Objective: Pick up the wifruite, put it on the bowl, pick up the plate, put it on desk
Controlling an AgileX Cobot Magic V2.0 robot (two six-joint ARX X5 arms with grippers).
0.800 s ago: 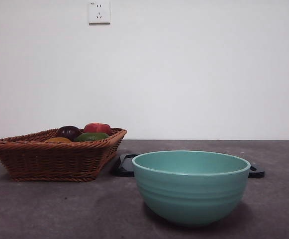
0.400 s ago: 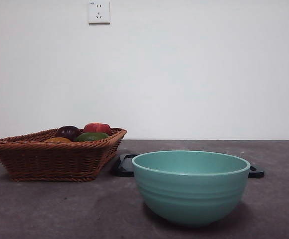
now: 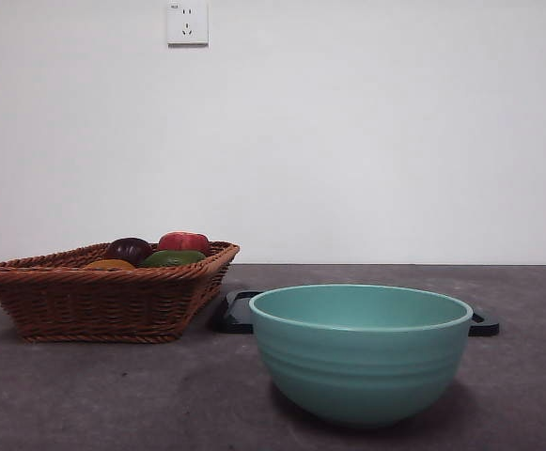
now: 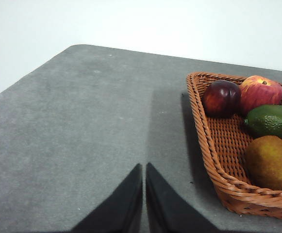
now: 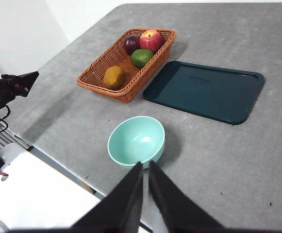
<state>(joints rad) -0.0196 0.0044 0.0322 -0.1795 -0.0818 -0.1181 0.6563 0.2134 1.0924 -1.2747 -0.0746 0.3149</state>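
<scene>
The wifruite [image 4: 272,162], orange-brown and dull, lies in the wicker basket [image 4: 213,145] at its near end; it also shows as wifruite [image 5: 113,76] and as a low sliver, wifruite [image 3: 110,265]. The mint-teal bowl [image 3: 361,352] stands empty on the desk [image 3: 113,395], also seen as bowl [image 5: 136,141]. Behind it lies the plate [image 5: 204,90], a flat dark green rectangle, its edge showing as plate [image 3: 237,313]. My left gripper [image 4: 144,166] hangs shut over bare desk beside the basket. High above the bowl's near side, my right gripper [image 5: 145,165] is shut and empty.
The basket [image 3: 103,296] also holds a dark purple fruit [image 4: 222,98], a red fruit [image 4: 261,92] and a green fruit [image 4: 272,120]. The black device [image 5: 9,87] at the desk's corner is my left gripper. The desk edge [image 5: 68,167] runs close to the bowl.
</scene>
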